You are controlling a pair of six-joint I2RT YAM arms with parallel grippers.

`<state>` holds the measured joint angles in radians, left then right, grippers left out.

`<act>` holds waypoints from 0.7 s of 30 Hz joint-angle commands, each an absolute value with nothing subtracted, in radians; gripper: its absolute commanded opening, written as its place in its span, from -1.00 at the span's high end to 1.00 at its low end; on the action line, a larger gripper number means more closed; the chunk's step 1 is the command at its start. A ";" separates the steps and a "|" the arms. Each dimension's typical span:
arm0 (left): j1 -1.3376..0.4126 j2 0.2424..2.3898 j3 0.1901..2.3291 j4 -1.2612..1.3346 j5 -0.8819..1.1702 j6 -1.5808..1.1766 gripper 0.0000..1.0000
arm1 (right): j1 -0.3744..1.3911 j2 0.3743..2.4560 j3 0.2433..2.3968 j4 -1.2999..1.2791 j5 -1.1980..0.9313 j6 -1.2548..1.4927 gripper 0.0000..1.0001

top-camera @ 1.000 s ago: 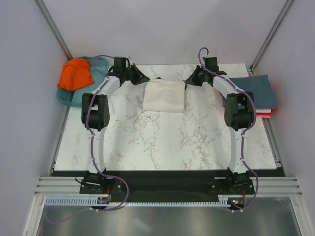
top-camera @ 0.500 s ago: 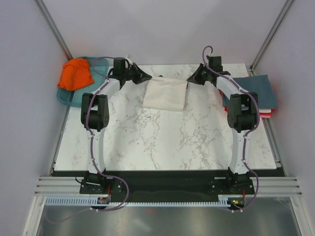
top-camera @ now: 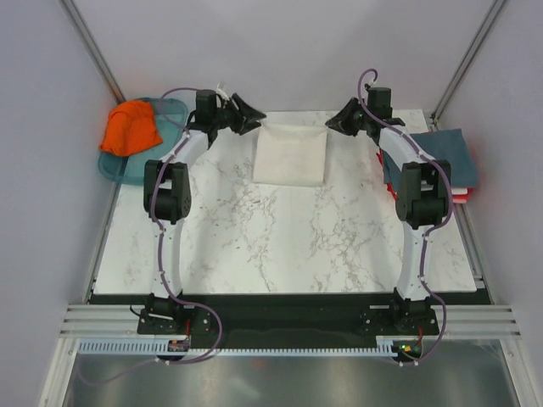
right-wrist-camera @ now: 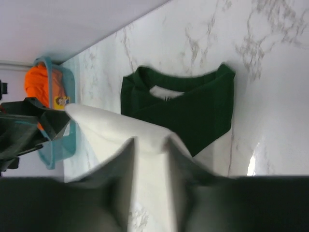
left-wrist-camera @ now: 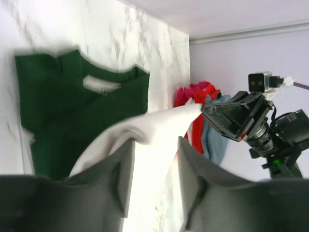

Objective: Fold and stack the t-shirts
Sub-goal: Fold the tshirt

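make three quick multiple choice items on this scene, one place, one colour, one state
1. The orange t-shirt lies: A in the teal tray; B draped over an arm; C at the table's centre.
2. The top t-shirt of the stack at the right edge is: A red; B white; C slate-blue.
3. The cream t-shirt is: A bunched in a ball; B folded, one edge raised between left gripper and right gripper; C spread out with sleeves wide.
Answers: 1 A, orange cloth sits inside the tray. 2 C, the slate-blue t-shirt covers the rest. 3 B, both wrist views show cream cloth between the fingers, above green sleeves.
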<state>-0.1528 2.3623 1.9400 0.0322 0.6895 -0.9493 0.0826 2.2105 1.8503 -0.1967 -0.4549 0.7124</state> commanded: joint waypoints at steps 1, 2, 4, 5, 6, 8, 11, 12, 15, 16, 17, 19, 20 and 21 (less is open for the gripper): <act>-0.149 2.498 2.158 0.071 0.670 -0.971 -0.99 | 0.069 2.305 1.956 -0.100 -0.431 0.739 -0.12; -0.149 2.575 2.243 0.055 0.696 -0.980 -0.99 | 0.068 2.359 1.998 -0.098 -0.425 0.748 -0.34; -0.150 2.600 2.272 0.055 0.719 -0.980 -0.99 | 0.071 2.376 1.990 -0.077 -0.413 0.744 -0.61; -0.152 2.568 2.226 0.054 0.716 -0.965 -1.00 | 0.069 2.347 1.965 -0.058 -0.404 0.739 -0.95; -0.153 2.533 2.188 0.052 0.688 -0.915 -1.00 | 0.072 2.324 1.889 -0.037 -0.379 0.721 -0.96; -0.155 2.470 2.063 0.052 0.649 -0.858 -0.99 | 0.071 2.257 1.815 0.040 -0.376 0.695 -0.91; -0.155 2.341 1.909 0.051 0.580 -0.772 -1.00 | 0.071 2.217 1.738 0.048 -0.405 0.649 -0.71; -0.155 2.320 1.881 0.049 0.566 -0.747 -0.99 | 0.072 2.214 1.721 0.041 -0.410 0.641 -0.65; -0.155 2.278 1.826 0.002 0.555 -0.715 -0.88 | 0.071 2.224 1.707 0.014 -0.426 0.630 -0.41; -0.155 2.257 1.806 -0.026 0.549 -0.710 -0.85 | 0.071 2.241 1.707 0.009 -0.433 0.634 -0.33; -0.155 2.244 1.758 -0.028 0.520 -0.707 -0.82 | 0.072 2.250 1.709 0.005 -0.451 0.637 -0.28; -0.155 2.223 1.720 -0.028 0.499 -0.696 -0.76 | 0.074 2.269 1.700 0.003 -0.462 0.641 -0.19; -0.155 2.217 1.697 -0.026 0.494 -0.695 -0.75 | 0.075 2.275 1.695 0.003 -0.460 0.643 -0.16; -0.155 2.218 1.694 -0.029 0.494 -0.696 -0.72 | 0.078 2.279 1.687 0.003 -0.463 0.644 -0.14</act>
